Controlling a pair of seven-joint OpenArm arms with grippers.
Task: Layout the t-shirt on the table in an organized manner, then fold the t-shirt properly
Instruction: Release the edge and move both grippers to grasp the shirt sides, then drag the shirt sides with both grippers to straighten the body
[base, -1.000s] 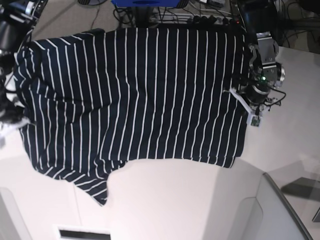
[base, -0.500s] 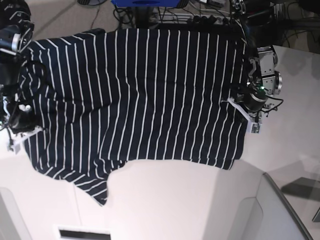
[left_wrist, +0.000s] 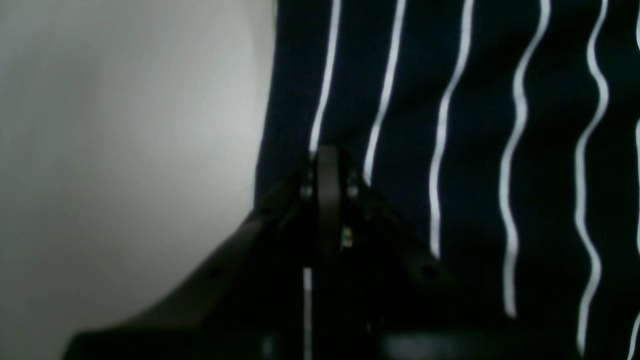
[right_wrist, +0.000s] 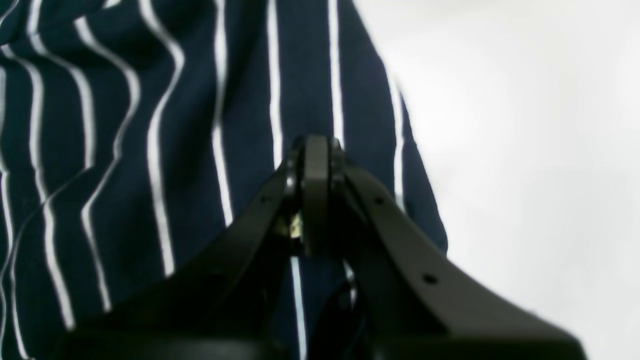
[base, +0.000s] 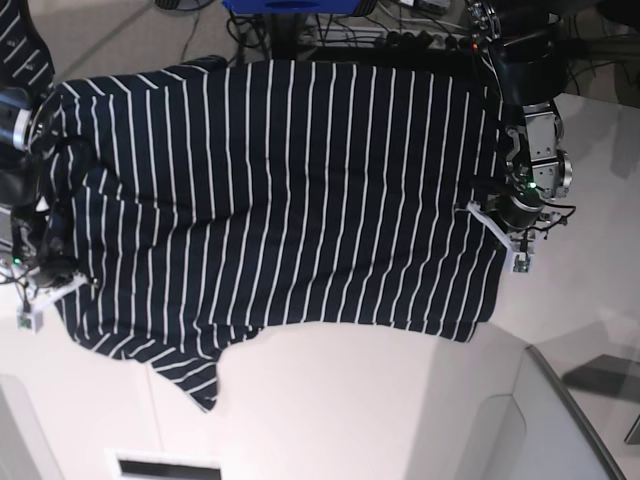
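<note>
Currently in layout step: striped t-shirt (base: 280, 200) spread across white tabletop (base: 380, 410), one sleeve trailing toward me. I have left claw (left_wrist: 327, 160) pinched on one side edge, right claw (right_wrist: 315, 150) clamped on the opposite edge. Next, I judge: pull taut, flatten wrinkles, release.

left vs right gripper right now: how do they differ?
The left gripper grips the t-shirt at the base view's right edge; the right gripper grips its left edge. The cloth by the left lies smoother; by the right it bunches. Both are shut on the fabric, over the table.
</note>
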